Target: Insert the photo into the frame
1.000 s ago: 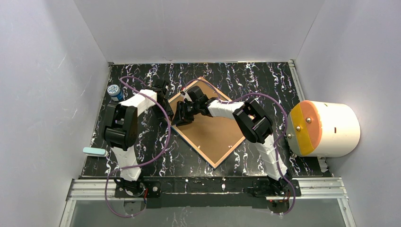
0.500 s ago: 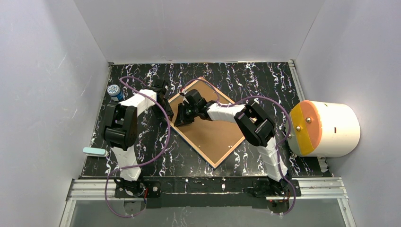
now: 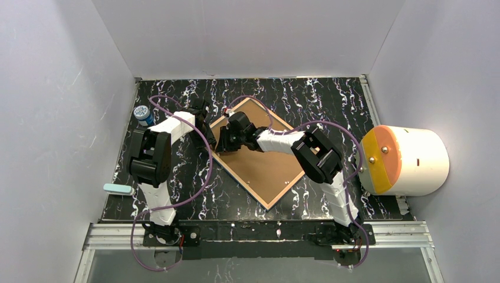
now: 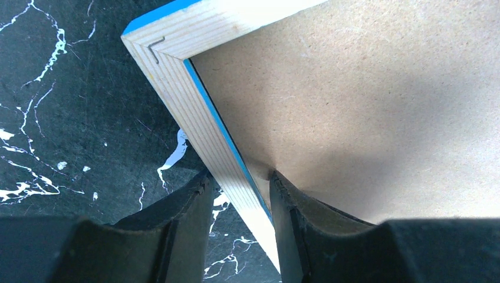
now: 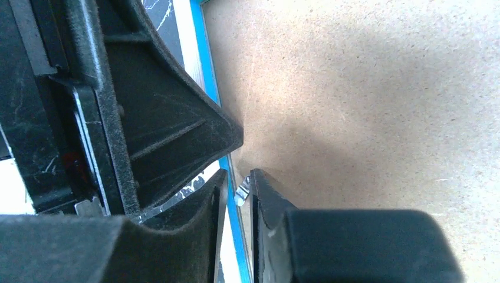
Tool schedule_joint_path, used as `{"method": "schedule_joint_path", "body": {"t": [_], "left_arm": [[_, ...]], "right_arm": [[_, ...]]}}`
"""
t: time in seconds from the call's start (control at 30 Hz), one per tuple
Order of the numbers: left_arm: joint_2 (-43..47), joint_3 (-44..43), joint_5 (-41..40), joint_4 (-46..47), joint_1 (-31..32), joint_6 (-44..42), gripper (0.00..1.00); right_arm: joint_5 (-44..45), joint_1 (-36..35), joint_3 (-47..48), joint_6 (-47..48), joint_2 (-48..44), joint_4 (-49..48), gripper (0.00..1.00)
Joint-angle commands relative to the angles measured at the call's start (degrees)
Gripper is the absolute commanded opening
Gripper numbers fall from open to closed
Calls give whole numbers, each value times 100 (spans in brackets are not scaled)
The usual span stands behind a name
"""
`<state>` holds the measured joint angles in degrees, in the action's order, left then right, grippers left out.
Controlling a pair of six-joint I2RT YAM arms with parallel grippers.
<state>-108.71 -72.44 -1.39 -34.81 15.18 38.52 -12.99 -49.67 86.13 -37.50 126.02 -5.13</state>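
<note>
The frame (image 3: 269, 204) lies face down as a diamond, its brown backing board (image 3: 265, 162) facing up. The photo is hidden. My left gripper (image 3: 204, 119) is at the frame's left corner. In the left wrist view it (image 4: 239, 175) is part open across the wooden rail (image 4: 183, 106), one finger outside and one on the board (image 4: 354, 106). My right gripper (image 3: 226, 141) sits just beside it on the same edge. Its jaws (image 5: 237, 174) stand close together over the blue lip (image 5: 206, 65). A small metal tab (image 5: 241, 192) lies in the gap against the right finger. Whether it is pinched is unclear.
A white drum with an orange face (image 3: 407, 160) lies at the table's right edge. A small blue jar with a whitish lid stands at the far left, and a pale teal block (image 3: 118, 188) lies near the left front. Grey walls enclose three sides.
My right gripper has slid up and left along the frame's edge, closer to the left gripper, and its jaws are narrower. The left arm and the frame have stayed put.
</note>
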Motion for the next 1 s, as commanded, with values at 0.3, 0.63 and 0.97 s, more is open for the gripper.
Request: {"method": "schedule_joint_path", "body": {"t": [0.3,0.63,0.97], "left_arm": [[-718,490,-247,-219,109,-105,39],[-723,461,-235,-211,108,-107,39],[-744,475,-248,-193,108,-119,39]], "right_arm": [[204,4,-45,429,-178,16,16],[134,-153,-49,1439,-244,503,23],[299,-310,-64,2031,-259,855,13]]}}
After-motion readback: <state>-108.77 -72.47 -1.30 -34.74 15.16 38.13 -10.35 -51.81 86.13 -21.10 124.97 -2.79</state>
